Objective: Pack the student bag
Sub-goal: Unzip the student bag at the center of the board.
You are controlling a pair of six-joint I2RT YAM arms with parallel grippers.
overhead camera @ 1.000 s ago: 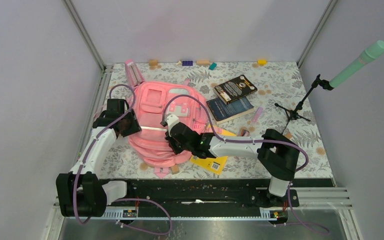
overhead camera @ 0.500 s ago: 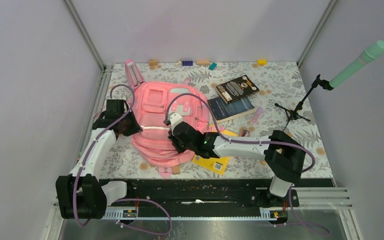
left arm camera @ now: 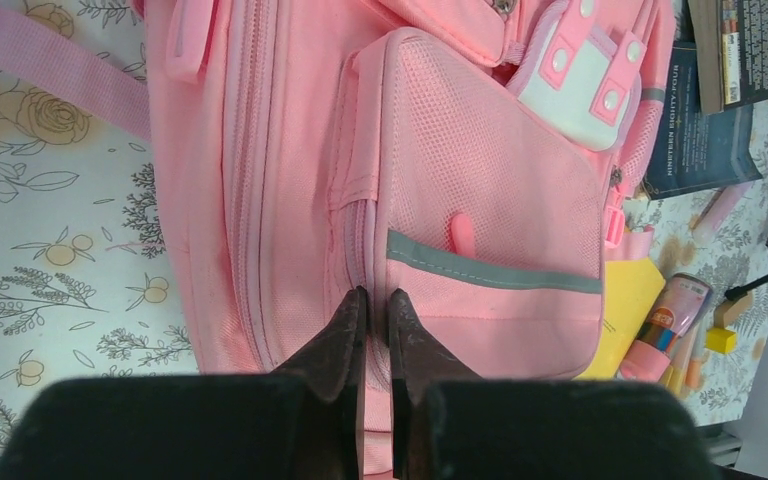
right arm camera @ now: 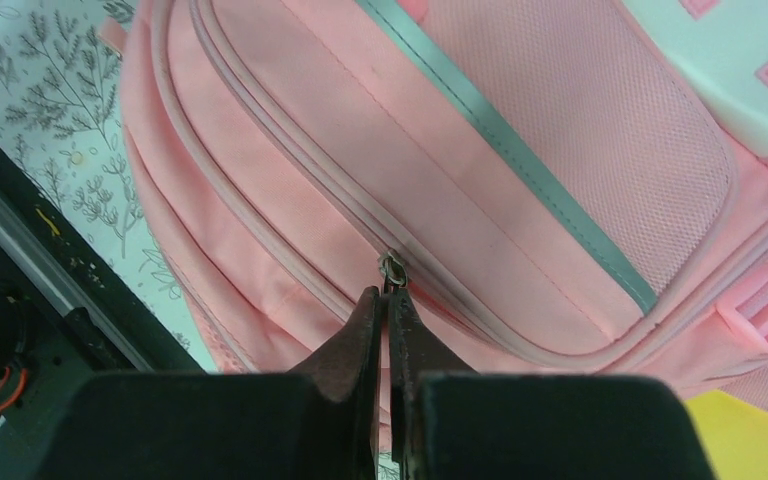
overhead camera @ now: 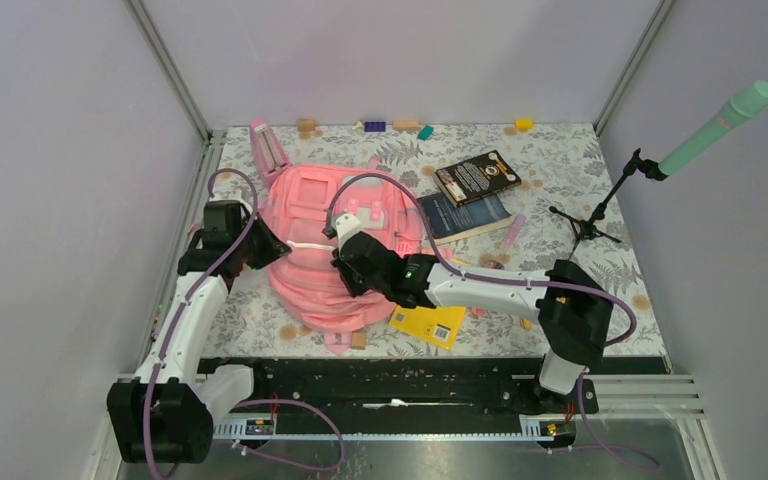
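Observation:
The student bag (overhead camera: 312, 292), a soft pink backpack with a grey reflective strip, lies front side up on the flowered table. My left gripper (overhead camera: 278, 245) is at its left edge. In the left wrist view that gripper (left arm camera: 375, 295) is shut on a fold of the bag's (left arm camera: 280, 150) fabric, at the seam beside the mesh front pocket (left arm camera: 500, 170). My right gripper (overhead camera: 350, 270) hangs over the bag's middle. The right wrist view shows the right gripper (right arm camera: 387, 292) shut on the metal zipper pull (right arm camera: 391, 268) of the bag's (right arm camera: 460, 150) closed main zipper.
Two dark books (overhead camera: 472, 178) (overhead camera: 460, 216) lie right of the bag. A yellow book (overhead camera: 427, 323) pokes out under my right arm. A tripod stand (overhead camera: 588, 215) holds a mint microphone (overhead camera: 722, 123) at the right. Small coloured blocks (overhead camera: 375, 126) line the back edge, and markers (left arm camera: 665, 320) lie by the yellow book.
My left gripper has shut on the bag's side fabric and pulled up and toward the back. The bag has bunched and shifted slightly to the right. My right gripper kept hold of the zipper pull.

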